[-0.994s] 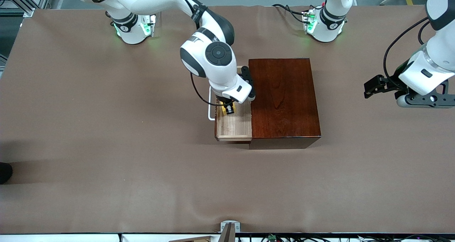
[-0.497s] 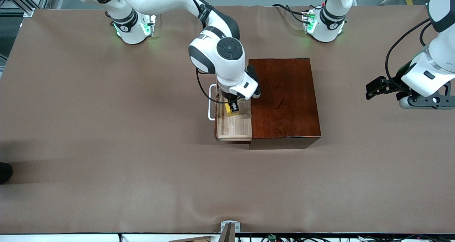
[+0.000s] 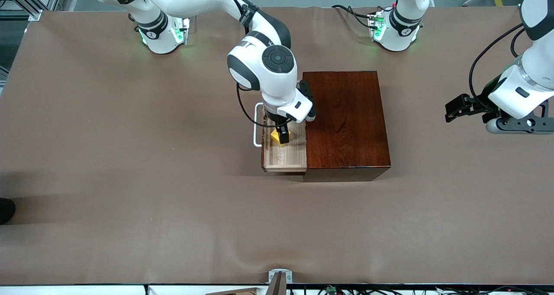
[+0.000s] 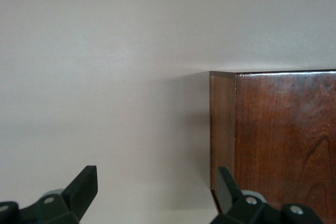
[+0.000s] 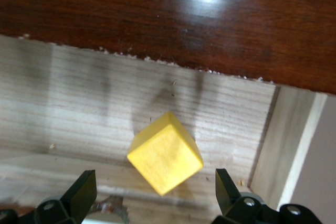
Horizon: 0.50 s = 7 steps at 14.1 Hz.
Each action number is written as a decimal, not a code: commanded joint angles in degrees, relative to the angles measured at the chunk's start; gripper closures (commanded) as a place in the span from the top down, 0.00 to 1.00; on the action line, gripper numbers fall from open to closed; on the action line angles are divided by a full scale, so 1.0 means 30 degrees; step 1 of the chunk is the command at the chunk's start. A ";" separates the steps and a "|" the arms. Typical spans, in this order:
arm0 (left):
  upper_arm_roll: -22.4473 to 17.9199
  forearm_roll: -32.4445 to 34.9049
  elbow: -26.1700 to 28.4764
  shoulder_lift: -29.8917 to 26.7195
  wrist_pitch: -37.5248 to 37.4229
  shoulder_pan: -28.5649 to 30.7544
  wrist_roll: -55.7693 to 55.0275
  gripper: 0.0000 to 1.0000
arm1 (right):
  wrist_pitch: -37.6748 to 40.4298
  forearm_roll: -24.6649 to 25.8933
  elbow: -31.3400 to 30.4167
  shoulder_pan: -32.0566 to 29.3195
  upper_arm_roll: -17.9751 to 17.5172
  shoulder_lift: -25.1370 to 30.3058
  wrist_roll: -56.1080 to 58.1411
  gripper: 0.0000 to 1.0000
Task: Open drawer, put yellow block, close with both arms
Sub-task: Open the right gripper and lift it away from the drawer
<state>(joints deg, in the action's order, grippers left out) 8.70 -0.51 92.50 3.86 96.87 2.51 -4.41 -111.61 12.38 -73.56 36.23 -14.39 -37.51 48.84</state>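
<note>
Hanging over the pulled-out drawer point(image 3: 284, 153), the right gripper point(image 3: 282, 135) has its fingers spread apart — the yellow block point(image 5: 165, 152) lies loose on the drawer floor between them. Off toward its own table end, the left gripper point(image 3: 453, 106) waits, fingers apart — beside the dark box point(image 3: 345, 119).

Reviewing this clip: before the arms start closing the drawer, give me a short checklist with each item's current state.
1. yellow block inside the drawer: ok, it lies on the tray floor.
2. Block released: ok, the right gripper is open, its fingers apart from the cube on either side.
3. Right gripper out of the drawer: not ok, it hangs over the open tray, just above the block.
4. Drawer open, white handle reachable: ok, the handle shows beside the right arm's wrist.
5. Left gripper ready: ok, open, waiting over the table at the left arm's end, beside the wooden box.
6. Block clear of the box's edge: ok.
</note>
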 commanded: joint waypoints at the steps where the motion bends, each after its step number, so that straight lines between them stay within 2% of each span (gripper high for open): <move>1: 0.0177 0.0229 -0.0131 0.0031 0.0111 -0.0016 -0.0343 1.00 | 0.1136 0.0356 0.0056 -0.0152 -0.0124 0.1046 -0.0428 1.00; 4: 0.0294 0.0229 -0.0131 0.0089 0.0053 -0.0133 -0.1545 1.00 | 0.2485 0.0327 0.0290 -0.1376 0.0081 0.1312 -0.0459 1.00; 7: 0.0556 0.0200 -0.0160 0.0265 0.0053 -0.0192 -0.1547 1.00 | 0.2545 0.0063 0.0291 -0.4186 -0.0064 0.1370 -0.0400 1.00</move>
<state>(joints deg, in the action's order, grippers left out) 9.53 -0.51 92.50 4.15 96.88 2.07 -8.14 -104.66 12.44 -72.56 29.59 -13.14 -33.81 47.80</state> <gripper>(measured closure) 0.000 0.000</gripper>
